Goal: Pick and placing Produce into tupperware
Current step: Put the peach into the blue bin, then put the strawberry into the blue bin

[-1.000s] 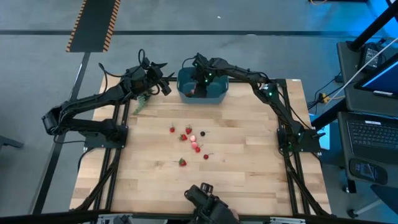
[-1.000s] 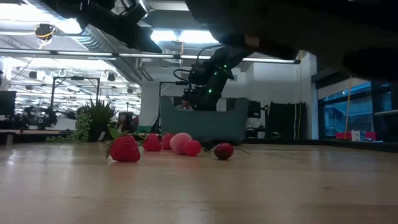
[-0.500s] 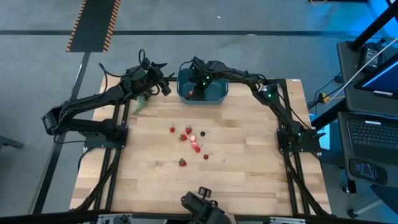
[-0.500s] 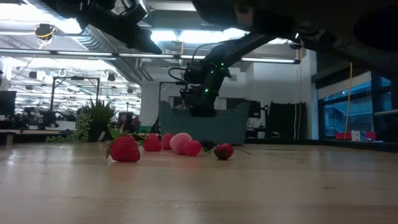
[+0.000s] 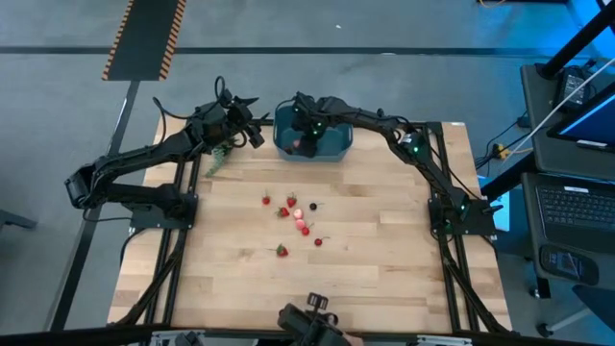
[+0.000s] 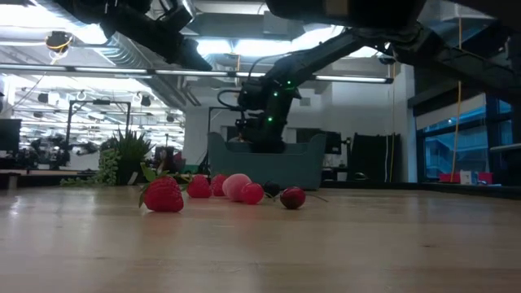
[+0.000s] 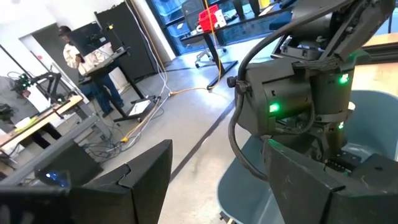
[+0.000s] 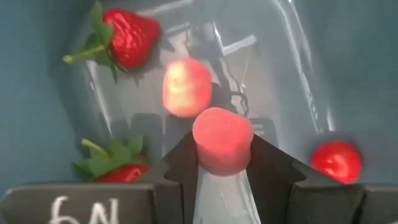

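The teal-blue tub (image 5: pixel 332 144) stands at the table's far edge, also in the low view (image 6: pixel 313 163). My right gripper (image 5: pixel 306 132) reaches down into it, shut on a pink piece of produce (image 8: pixel 222 134). On the tub floor lie two red strawberries with green tops (image 8: pixel 127 36) (image 8: pixel 115 167), a pinkish piece (image 8: pixel 186 87) and a small red piece (image 8: pixel 336 160). Several red pieces (image 5: pixel 293 209) lie on the table's middle, seen up close in the low view (image 6: pixel 163 195). My left gripper (image 5: pixel 250 132) hovers open just left of the tub. My right gripper pinches the pink piece (image 8: pixel 222 144) between its two fingers (image 8: pixel 181 168), one on each side. The fingers come from above, pointing down into the tub. The piece's rounded end sticks out past the fingertips over the tub floor; whether it touches the floor does not show.
A green leafy bunch (image 5: pixel 219 157) lies on the table below my left gripper, near the far left corner. The table's near half is bare wood (image 5: pixel 365 279). A person (image 7: pixel 71 53) stands at a desk far back in the room.
My right gripper has sunk lower into the tub and shifted a little toward the table's left, keeping its hold on the pink piece. The left arm and the pieces on the table have stayed put.
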Motion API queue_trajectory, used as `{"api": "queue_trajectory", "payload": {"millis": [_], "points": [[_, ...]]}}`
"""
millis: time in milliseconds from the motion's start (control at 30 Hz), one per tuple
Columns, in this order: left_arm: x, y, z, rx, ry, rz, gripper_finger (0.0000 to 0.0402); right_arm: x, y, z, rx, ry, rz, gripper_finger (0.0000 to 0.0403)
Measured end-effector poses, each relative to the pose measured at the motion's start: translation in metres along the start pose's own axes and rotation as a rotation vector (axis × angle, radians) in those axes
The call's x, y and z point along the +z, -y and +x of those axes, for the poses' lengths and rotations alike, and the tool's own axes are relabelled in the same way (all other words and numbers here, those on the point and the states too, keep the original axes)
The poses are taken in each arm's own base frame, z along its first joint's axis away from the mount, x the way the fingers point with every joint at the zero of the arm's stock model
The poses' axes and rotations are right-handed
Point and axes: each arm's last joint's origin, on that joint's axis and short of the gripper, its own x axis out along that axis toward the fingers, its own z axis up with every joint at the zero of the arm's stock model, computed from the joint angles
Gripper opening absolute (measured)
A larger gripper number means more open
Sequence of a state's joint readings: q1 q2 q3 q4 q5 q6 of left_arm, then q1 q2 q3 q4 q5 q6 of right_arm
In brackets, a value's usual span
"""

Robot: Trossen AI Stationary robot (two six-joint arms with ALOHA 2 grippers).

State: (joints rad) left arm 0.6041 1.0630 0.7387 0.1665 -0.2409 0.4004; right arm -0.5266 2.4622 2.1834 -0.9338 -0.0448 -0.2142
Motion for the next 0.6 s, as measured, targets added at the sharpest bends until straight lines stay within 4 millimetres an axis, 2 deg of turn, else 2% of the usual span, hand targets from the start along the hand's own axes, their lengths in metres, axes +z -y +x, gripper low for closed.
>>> {"api": "queue_trajectory", "payload": {"millis": [200, 600], "points": [[0.0, 0.0, 0.0, 0.0, 0.0, 0.003, 0.0245, -0.0012, -0.0012, 0.0, 0.004, -0.014, -0.001, 0.0119], [-0.0002, 0.0001, 0.0, 0.0, -0.001, 0.003, 0.0245, -0.001, -0.0045, 0.0002, 0.007, -0.019, -0.008, 0.019]]}}
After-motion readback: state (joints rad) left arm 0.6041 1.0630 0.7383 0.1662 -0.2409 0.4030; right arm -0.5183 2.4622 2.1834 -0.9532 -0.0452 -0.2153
